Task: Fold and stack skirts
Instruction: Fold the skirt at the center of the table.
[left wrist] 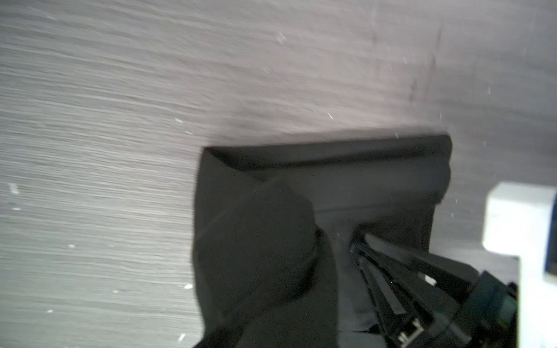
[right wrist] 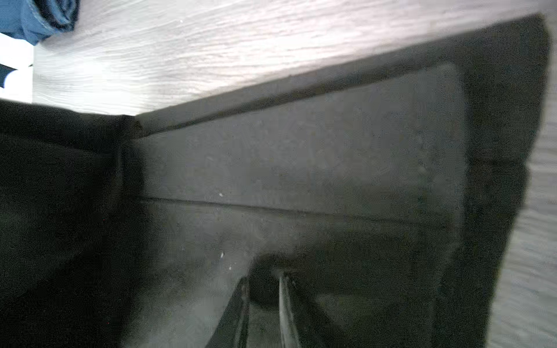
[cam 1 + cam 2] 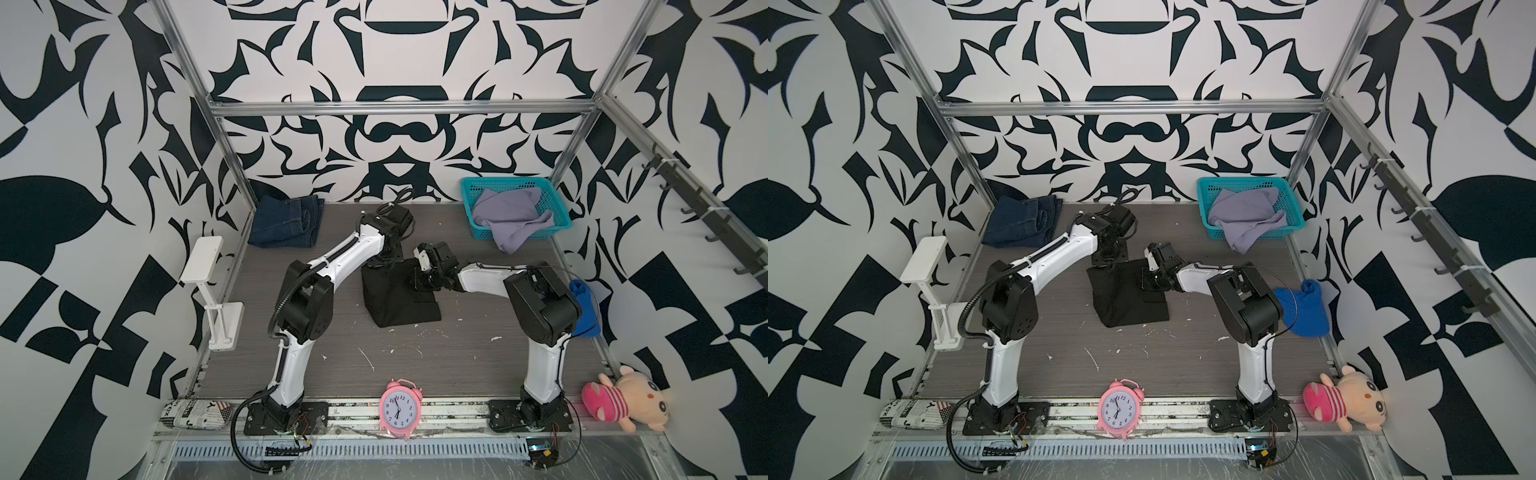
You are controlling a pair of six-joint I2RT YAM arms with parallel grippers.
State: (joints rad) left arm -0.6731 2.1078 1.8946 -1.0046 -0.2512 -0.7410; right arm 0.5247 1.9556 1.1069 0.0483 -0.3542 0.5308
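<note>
Top views are giving us the whole table [image 3: 436, 365] right now. Nearest the front edge, a pink alarm clock [image 3: 399, 409] is standing between the two arm bases. A newsprint-patterned pouch [image 3: 195, 413] is lying at the front left corner and a pink striped plush toy [image 3: 623, 399] is sprawling at the front right.

Moving in, a bright blue cloth [image 3: 1304, 311] is sitting by the right edge, just behind the right arm's elbow.

Mid-table, and here's the action: the black skirt [image 3: 399, 307] is lying partly folded, its left part standing up off the table like a tent under the left arm's wrist. The left wrist view is showing the left gripper [image 1: 360, 241] with its fingers pressing together on a pinch of that black cloth. The right wrist view is blurry, but the right gripper [image 2: 263, 275] is down on the flat part of the same skirt, its fingers sitting narrowly apart and not yet closed on the fabric.

Farther back, the denim skirt [image 3: 286, 222] is resting folded in the far left corner. At the far right, the lavender skirt [image 3: 509, 216] is heaping up in a teal basket [image 3: 505, 180] and spilling over its near rim onto the table.
</note>
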